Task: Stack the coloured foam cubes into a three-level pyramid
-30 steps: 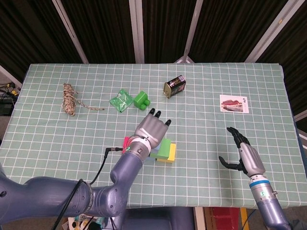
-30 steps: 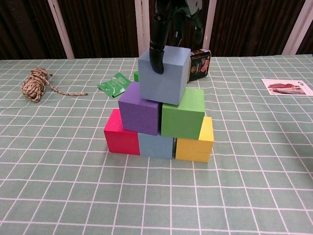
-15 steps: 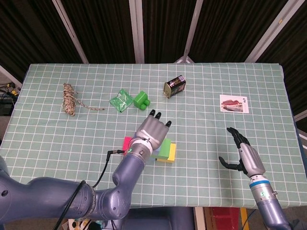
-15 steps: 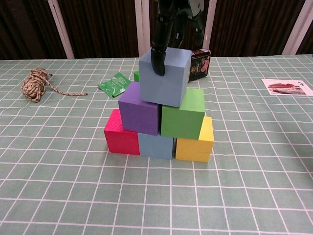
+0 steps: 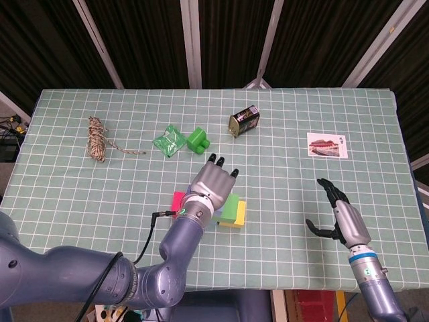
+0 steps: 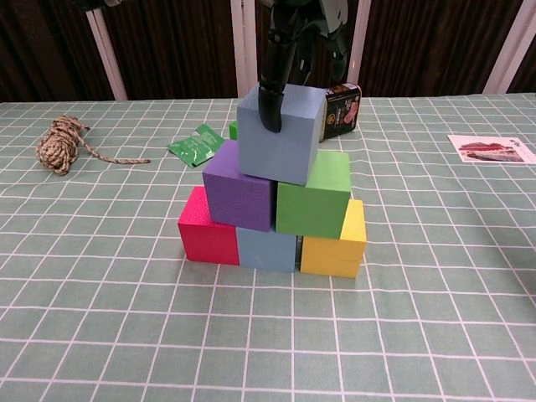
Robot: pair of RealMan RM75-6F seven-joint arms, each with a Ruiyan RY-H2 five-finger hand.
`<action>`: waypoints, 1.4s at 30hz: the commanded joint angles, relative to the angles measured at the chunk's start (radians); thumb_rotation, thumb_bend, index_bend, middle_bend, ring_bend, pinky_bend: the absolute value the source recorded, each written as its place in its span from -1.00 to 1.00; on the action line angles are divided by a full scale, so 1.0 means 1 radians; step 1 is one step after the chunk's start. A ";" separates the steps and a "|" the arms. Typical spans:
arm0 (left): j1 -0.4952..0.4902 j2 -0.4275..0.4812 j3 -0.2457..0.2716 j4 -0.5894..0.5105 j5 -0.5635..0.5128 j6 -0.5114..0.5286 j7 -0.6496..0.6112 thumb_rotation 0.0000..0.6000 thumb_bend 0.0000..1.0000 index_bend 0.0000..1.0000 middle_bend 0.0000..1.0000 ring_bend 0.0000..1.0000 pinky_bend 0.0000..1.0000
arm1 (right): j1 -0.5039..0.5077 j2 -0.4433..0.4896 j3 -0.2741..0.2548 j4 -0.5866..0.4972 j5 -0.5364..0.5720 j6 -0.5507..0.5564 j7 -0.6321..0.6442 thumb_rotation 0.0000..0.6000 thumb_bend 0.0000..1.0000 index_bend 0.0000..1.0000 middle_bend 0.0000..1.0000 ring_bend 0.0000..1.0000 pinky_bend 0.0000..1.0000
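Note:
A pyramid stands mid-table: a red cube (image 6: 205,239), a blue cube (image 6: 266,249) and a yellow cube (image 6: 335,251) at the bottom, with a purple cube (image 6: 239,197) and a green cube (image 6: 314,205) on them. Another blue cube (image 6: 289,142) sits on top, slightly turned. My left hand (image 5: 213,181) covers it from above and grips it, one of its fingers (image 6: 271,96) pressed on the front face and the others behind. My right hand (image 5: 338,218) hovers open near the table's front right, away from the cubes.
At the back lie a coil of rope (image 5: 98,139), a green wrapper (image 5: 169,141), a green plastic piece (image 5: 198,139) and a tin can (image 5: 244,121) on its side. A postcard (image 5: 327,145) lies at the right.
The top blue cube has come down a little onto the purple and green cubes, still in my left hand. The right hand has not moved.

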 commanded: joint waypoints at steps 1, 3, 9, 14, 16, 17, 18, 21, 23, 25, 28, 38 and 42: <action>0.005 -0.004 -0.007 0.001 -0.002 0.003 0.006 1.00 -0.32 -0.96 -0.27 -1.00 -1.00 | 0.000 0.000 0.000 0.000 0.000 0.000 -0.001 1.00 -0.31 -1.00 -1.00 -1.00 -1.00; 0.009 -0.006 -0.014 0.002 -0.003 0.005 0.010 1.00 -0.32 -0.97 -0.28 -1.00 -1.00 | 0.000 -0.001 -0.001 0.001 0.000 0.000 -0.001 1.00 -0.31 -1.00 -1.00 -1.00 -1.00; 0.019 -0.013 -0.033 0.004 -0.008 0.021 0.028 1.00 -0.33 -0.98 -0.37 -1.00 -1.00 | 0.000 0.000 -0.001 0.000 -0.001 -0.001 0.001 1.00 -0.31 -1.00 -1.00 -1.00 -1.00; 0.029 -0.017 -0.049 0.004 -0.008 0.036 0.037 1.00 -0.36 -0.99 -0.42 -1.00 -1.00 | -0.001 0.001 -0.001 0.000 -0.002 -0.001 0.002 1.00 -0.31 -1.00 -1.00 -1.00 -1.00; 0.031 -0.019 -0.055 0.004 -0.010 0.043 0.043 1.00 -0.37 -1.00 -0.44 -1.00 -1.00 | -0.001 0.002 -0.002 0.000 -0.003 -0.001 0.002 1.00 -0.31 -1.00 -1.00 -1.00 -1.00; 0.033 -0.020 -0.058 0.004 -0.011 0.046 0.046 1.00 -0.37 -1.00 -0.45 -1.00 -1.00 | -0.001 0.002 -0.002 -0.001 -0.003 -0.001 0.003 1.00 -0.31 -1.00 -1.00 -1.00 -1.00; 0.034 -0.020 -0.061 0.003 -0.011 0.048 0.048 1.00 -0.37 -1.00 -0.47 -1.00 -1.00 | -0.001 0.002 -0.002 -0.001 -0.003 -0.001 0.002 1.00 -0.31 -1.00 -1.00 -1.00 -1.00; 0.041 -0.022 -0.068 0.002 -0.014 0.053 0.057 1.00 -0.40 -1.00 -0.51 -1.00 -1.00 | -0.001 0.002 -0.002 -0.001 -0.003 -0.001 0.002 1.00 -0.31 -1.00 -1.00 -1.00 -1.00; 0.046 -0.023 -0.073 0.002 -0.016 0.057 0.062 1.00 -0.41 -1.00 -0.51 -1.00 -1.00 | -0.001 0.002 -0.002 -0.001 -0.003 -0.001 0.002 1.00 -0.31 -1.00 -1.00 -1.00 -1.00; 0.051 -0.023 -0.079 0.001 -0.017 0.061 0.067 1.00 -0.42 -1.00 -0.51 -1.00 -1.00 | -0.001 0.002 -0.002 -0.001 -0.002 0.000 0.001 1.00 -0.31 -1.00 -1.00 -1.00 -1.00; 0.056 -0.023 -0.086 0.000 -0.019 0.066 0.074 1.00 -0.45 -1.00 -0.52 -1.00 -1.00 | -0.001 0.001 -0.002 -0.001 -0.001 0.000 0.000 1.00 -0.31 -1.00 -1.00 -1.00 -1.00; 0.075 -0.021 -0.110 -0.005 -0.016 0.083 0.084 1.00 -0.57 -1.00 -0.68 -1.00 -1.00 | 0.000 0.001 -0.004 -0.001 -0.002 -0.001 -0.003 1.00 -0.31 -1.00 -1.00 -1.00 -1.00; 0.085 -0.019 -0.122 -0.009 -0.008 0.091 0.086 1.00 -0.63 -1.00 -0.78 -1.00 -1.00 | 0.000 0.001 -0.003 0.000 -0.001 -0.001 -0.003 1.00 -0.31 -1.00 -1.00 -1.00 -1.00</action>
